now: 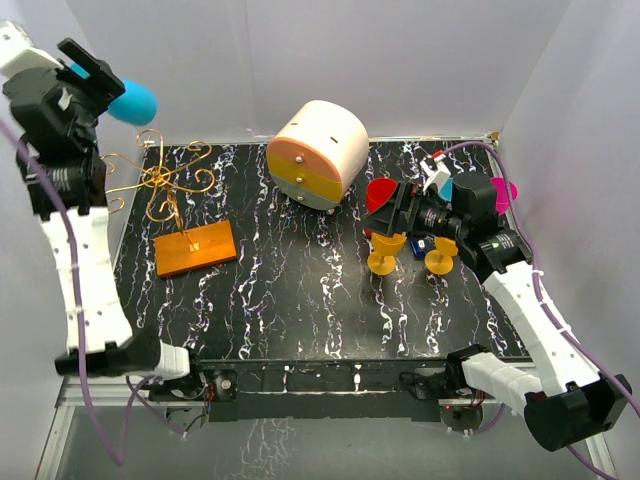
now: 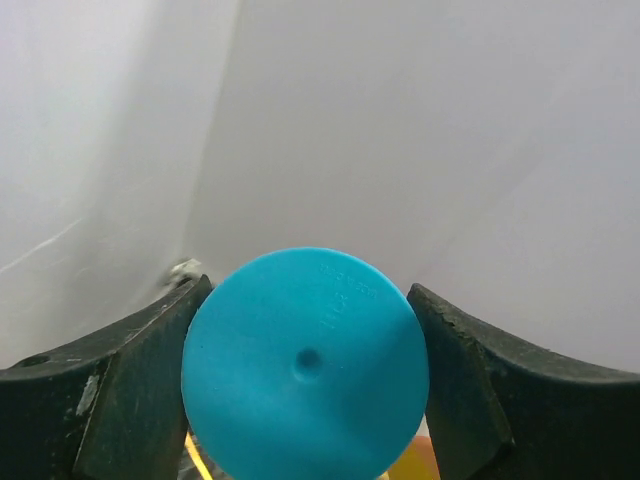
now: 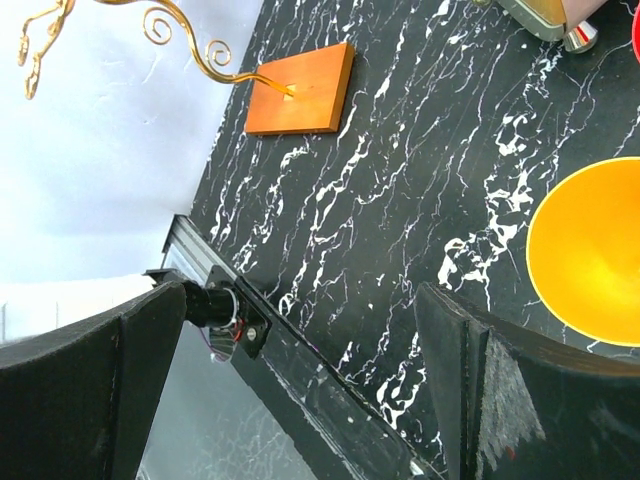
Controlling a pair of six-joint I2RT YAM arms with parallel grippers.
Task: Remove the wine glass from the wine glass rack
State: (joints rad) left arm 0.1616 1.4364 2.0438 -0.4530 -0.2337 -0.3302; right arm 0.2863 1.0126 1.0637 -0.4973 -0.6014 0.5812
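Note:
My left gripper (image 1: 100, 82) is raised at the far left, above and behind the rack, shut on a blue plastic wine glass (image 1: 133, 102). In the left wrist view the glass's round blue end (image 2: 305, 365) fills the space between my two black fingers, against the white wall. The wine glass rack (image 1: 168, 178) is gold wire with curled arms on a flat orange base (image 1: 195, 247); no glass hangs on it. The rack's base (image 3: 300, 90) and a curled arm (image 3: 190, 35) show in the right wrist view. My right gripper (image 1: 392, 212) is open and empty at mid right.
A white-and-orange rounded drawer box (image 1: 318, 153) stands at the back centre. Red (image 1: 380, 193), yellow (image 1: 386, 254) (image 1: 440, 258) and pink (image 1: 505, 190) glasses cluster around my right gripper. A yellow glass rim (image 3: 590, 250) shows close to the right finger. White walls enclose the black marble table (image 1: 300, 290).

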